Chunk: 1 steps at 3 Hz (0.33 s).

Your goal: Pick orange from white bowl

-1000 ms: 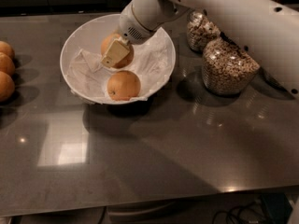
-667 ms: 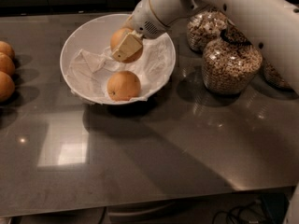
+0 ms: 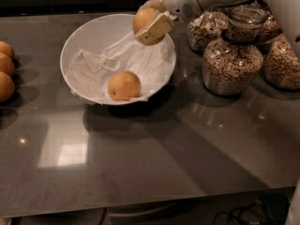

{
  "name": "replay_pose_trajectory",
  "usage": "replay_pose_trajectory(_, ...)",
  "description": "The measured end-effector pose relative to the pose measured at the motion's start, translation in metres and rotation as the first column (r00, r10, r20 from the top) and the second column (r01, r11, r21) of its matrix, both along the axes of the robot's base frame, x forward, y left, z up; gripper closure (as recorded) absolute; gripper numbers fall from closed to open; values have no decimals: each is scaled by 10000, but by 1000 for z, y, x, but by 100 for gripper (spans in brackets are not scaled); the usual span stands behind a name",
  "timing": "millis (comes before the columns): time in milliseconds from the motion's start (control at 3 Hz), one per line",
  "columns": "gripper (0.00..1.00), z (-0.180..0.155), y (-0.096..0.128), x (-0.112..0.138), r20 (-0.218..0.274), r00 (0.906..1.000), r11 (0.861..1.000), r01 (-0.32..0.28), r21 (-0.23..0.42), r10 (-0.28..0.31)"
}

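The white bowl (image 3: 84, 41) stands at the back left of the dark table, lined with crumpled white paper. My gripper (image 3: 151, 17) is shut on the orange (image 3: 142, 19) and holds it in the air above the bowl's far right rim. Its tan fingers (image 3: 156, 28) clasp the fruit from the front and the back. A second orange (image 3: 123, 85) with a small dark stem dot lies on the paper at the near side of the bowl.
Three more oranges (image 3: 6, 65) lie at the table's left edge. Several glass jars of cereal (image 3: 232, 60) stand to the right of the bowl, just below my arm. The table's front edge (image 3: 140, 205) runs along the bottom.
My gripper has risen up and to the right with the orange, from inside the bowl to above its far right rim. The other orange has not moved.
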<state>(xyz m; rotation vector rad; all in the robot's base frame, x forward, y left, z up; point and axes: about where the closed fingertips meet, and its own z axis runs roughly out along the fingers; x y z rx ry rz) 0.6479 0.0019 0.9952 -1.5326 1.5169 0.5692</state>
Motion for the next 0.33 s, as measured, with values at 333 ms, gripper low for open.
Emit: replay_pose_trajectory(333, 100, 3, 2, 0, 53, 10000, 10000, -42, 28, 42)
